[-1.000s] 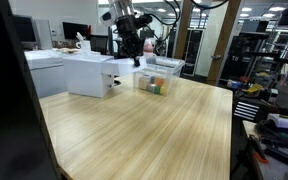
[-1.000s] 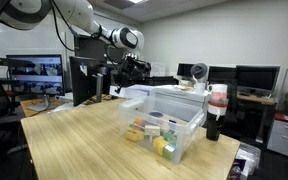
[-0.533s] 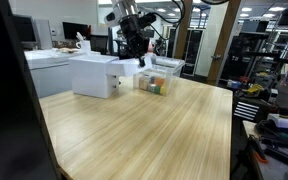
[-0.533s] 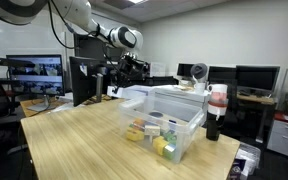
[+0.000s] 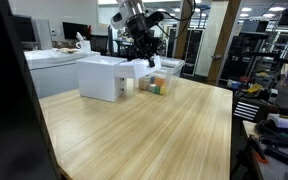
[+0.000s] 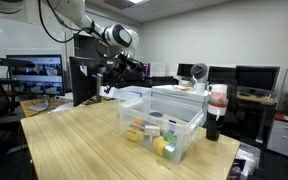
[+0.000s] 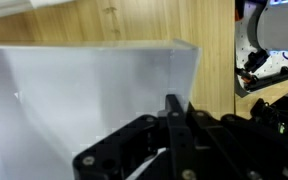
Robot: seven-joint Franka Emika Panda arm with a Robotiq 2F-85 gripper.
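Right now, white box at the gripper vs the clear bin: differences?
The white box is milky, contents hidden; the clear bin shows colourful items. The gripper pinches the white box's rim, not the clear bin. Both sit on the wooden table.

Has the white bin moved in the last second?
Yes: the white bin, held at its rim by the end effector, slid right toward the clear bin of coloured items.

Dark fingers (image 7: 172, 125) pinch a white bin (image 7: 84, 100) — wooden table (image 7: 114, 20) beyond.
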